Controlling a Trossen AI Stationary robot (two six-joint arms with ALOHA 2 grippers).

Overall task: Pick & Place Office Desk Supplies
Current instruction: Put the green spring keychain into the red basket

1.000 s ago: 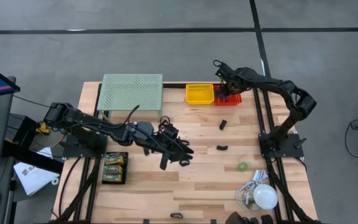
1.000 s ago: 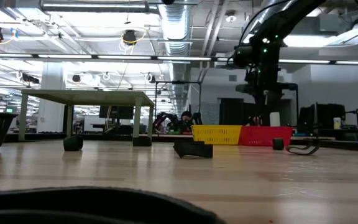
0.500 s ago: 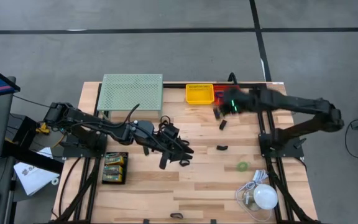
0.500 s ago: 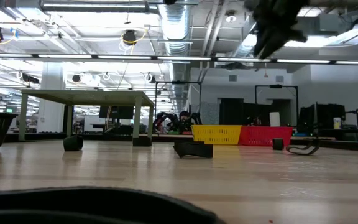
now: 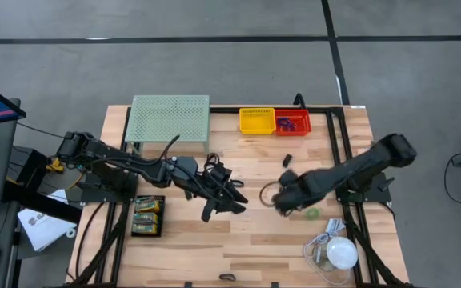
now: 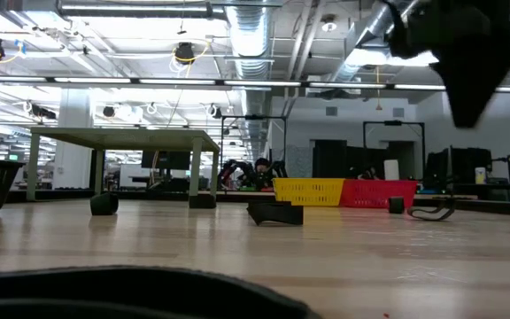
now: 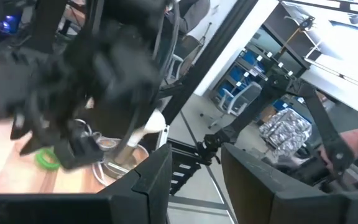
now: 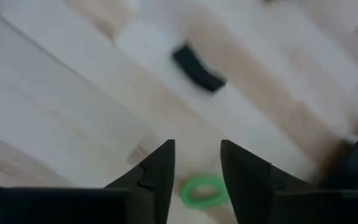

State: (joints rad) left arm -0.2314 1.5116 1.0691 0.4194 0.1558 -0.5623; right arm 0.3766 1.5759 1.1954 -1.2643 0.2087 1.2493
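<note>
While some rings lie in the red bin (image 5: 292,123), and card-backed packs (image 5: 148,216) in the black tray, a green ring and black clips remain loose. Right gripper (image 8: 196,168): spread, empty, above the green ring. Left gripper (image 7: 194,163): spread, empty, mid-table.

Bare worktop (image 5: 190,240) is left open along the near edge — the middle is blocked by both arms, the far-left by the mesh stand (image 5: 168,118).

Right gripper (image 5: 282,197) motion-blurred in high view; red bin (image 5: 293,122) contents too small to identify.
</note>
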